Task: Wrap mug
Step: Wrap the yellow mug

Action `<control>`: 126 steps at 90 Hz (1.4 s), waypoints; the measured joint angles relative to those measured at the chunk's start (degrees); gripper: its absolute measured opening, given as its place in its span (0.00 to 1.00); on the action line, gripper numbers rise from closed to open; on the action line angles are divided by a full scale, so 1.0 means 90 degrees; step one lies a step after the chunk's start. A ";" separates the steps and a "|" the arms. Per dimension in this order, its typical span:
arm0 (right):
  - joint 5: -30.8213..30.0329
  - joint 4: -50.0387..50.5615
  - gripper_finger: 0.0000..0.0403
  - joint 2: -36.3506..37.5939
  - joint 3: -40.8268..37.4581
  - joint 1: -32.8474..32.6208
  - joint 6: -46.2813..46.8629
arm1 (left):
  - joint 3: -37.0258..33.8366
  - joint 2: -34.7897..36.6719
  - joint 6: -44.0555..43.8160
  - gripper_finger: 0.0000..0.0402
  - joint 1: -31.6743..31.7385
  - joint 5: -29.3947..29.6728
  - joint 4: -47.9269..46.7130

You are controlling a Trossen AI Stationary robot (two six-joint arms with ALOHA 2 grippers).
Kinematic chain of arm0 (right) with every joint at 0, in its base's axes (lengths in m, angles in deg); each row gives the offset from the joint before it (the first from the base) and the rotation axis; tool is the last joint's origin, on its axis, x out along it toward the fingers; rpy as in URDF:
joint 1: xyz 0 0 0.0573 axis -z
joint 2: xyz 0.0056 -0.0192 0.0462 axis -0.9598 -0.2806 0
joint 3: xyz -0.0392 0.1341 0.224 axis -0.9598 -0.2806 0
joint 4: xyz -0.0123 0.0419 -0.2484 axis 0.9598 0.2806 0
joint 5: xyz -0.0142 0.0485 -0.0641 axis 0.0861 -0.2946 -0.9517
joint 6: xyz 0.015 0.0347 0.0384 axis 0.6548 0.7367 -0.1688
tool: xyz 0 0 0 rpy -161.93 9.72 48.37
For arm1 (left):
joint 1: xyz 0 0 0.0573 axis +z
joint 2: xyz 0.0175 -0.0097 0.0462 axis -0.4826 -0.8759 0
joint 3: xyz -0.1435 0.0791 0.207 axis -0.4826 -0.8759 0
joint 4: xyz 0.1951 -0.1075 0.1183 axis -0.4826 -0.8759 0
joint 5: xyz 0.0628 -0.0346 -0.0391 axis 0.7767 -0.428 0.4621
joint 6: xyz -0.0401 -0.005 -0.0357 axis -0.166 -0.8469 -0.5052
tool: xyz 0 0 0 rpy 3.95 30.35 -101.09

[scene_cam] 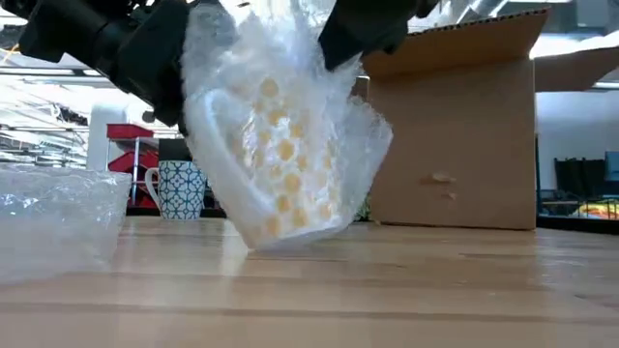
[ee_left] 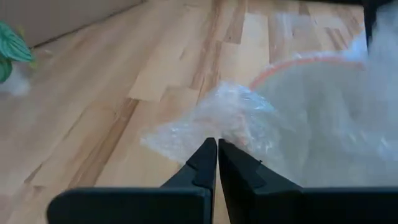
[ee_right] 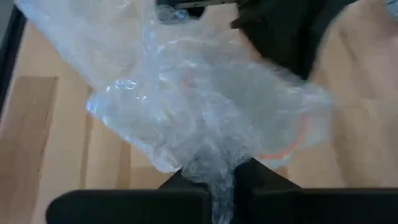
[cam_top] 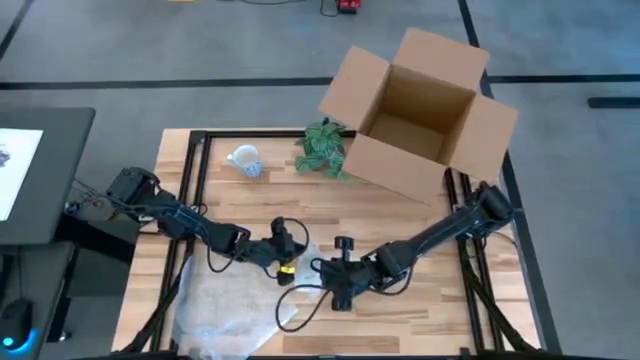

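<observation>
Near the table's front centre, the right gripper (ee_right: 216, 180) pinches bubble wrap (scene_cam: 290, 126) bundling a mug (scene_cam: 256, 159) just above the table (scene_cam: 406, 280); pulling could tear it loose.

Wrapped mug (scene_cam: 290, 155) mid-table between left gripper (cam_top: 287, 243) and right gripper (cam_top: 335, 268). Patterned mug (cam_top: 246, 160) and plant (cam_top: 322, 147) behind; cardboard box (cam_top: 420, 110) back right. Loose bubble wrap (cam_top: 230, 310) front left.
</observation>
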 joint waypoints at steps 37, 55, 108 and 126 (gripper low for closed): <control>-0.0255 -0.1199 0.00 -0.0105 -0.0202 -0.0068 -0.0308 | 0.0000 0.0000 0.0060 0.00 -0.0005 -0.0101 0.0212; -0.0384 -0.1581 0.00 -0.0368 -0.0194 -0.0070 -0.0322 | 0.0010 0.0000 0.0155 0.00 -0.0080 -0.0097 0.0384; -0.0701 -0.0336 0.00 -0.0438 -0.0210 -0.0437 0.0559 | 0.0043 0.0147 0.1020 0.00 -0.0467 -0.0143 0.0966; -0.0718 0.0144 0.00 -0.0441 -0.0210 -0.0535 0.0894 | 0.0362 0.0397 0.1361 0.00 -0.0630 -0.0114 0.0511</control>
